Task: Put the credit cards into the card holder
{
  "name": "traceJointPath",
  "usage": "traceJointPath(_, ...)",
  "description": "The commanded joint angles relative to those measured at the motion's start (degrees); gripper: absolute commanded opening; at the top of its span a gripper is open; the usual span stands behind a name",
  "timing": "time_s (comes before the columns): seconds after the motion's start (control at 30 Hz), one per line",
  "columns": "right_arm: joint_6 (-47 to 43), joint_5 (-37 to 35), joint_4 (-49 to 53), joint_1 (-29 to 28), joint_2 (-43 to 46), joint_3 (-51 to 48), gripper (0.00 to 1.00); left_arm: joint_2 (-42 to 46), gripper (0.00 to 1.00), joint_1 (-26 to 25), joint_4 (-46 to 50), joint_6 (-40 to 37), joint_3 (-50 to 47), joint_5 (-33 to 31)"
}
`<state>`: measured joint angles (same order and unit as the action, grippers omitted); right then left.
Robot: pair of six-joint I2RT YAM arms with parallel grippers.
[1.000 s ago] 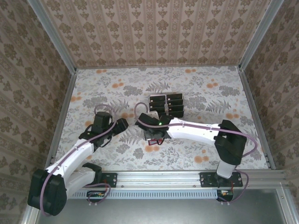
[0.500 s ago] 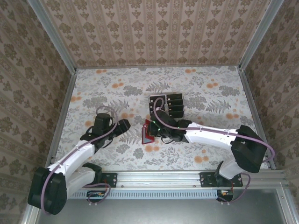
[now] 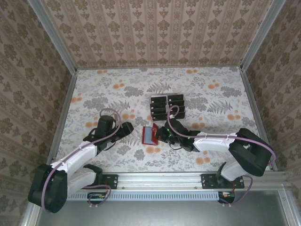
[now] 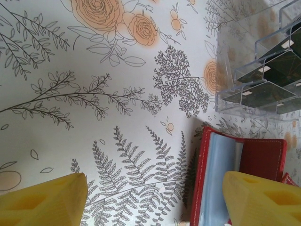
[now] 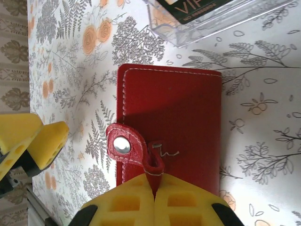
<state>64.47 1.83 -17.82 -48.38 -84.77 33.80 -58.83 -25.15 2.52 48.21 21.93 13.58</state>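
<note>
Between the right gripper's (image 5: pixel 154 182) yellow fingertips: the strap tab (image 5: pixel 151 162) of the small red leather-like folding card holder (image 5: pixel 174 108). Jaws are closed flat on it, no gap.

Right wrist view shows the card holder's outer face, with white stitching and a silver snap (image 5: pixel 122 145) on the tab just left of the pinch. The body lies ahead of the fingers on the floral-print table (image 5: pixel 263 141). Past its far edge is a clear plastic tiered rack (image 5: pixel 225 21).

Left wrist view shows what that one doesn't: the greyish clear pocket (image 4: pixel 221 174) inside, facing the left gripper (image 4: pixel 153 188). The card holder sits by its right fingertip; can't tell if they touch. Left jaws are spread wide, with only table between them.

Thin black rectangular credit cards (image 4: pixel 277 66) sit in the rack tiers, ahead-right of the left gripper.

Top view: the grippers flank the card holder (image 3: pixel 150 135). Right gripper (image 3: pixel 162 133) is on it, left gripper (image 3: pixel 131 128) just beside it, rack (image 3: pixel 167 106) beyond both.
</note>
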Motion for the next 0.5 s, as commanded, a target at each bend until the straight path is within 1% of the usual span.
traceJointPath(0.0, 0.8, 0.5, -3.4, 1.2, 2.1, -2.8, 0.00, -0.1, 0.77, -0.6, 2.9, -1.5, 2.6, -2.2)
traceJointPath(0.03, 0.8, 0.5, -3.2, 1.6, 2.8, -3.7, 0.00, -0.1, 0.77, -2.3, 3.4, -1.6, 2.9, -2.9)
traceJointPath(0.13, 0.5, 0.2, -2.5, 2.8, 4.6, -6.4, 0.00, -0.4, 0.77, -3.7, 4.4, -2.0, 3.8, -4.6)
traceJointPath(0.27, 0.2, 0.0, -1.4, 5.0, 9.4, -10.6, 0.00, -1.2, 0.77, -5.7, 6.1, -2.3, 5.3, -6.8)
traceJointPath(0.47, 0.4, -0.5, 2.9, 9.7, 19.6, -17.5, 0.00, -3.1, 0.77, -9.0, 7.6, -2.7, 7.7, -10.0)
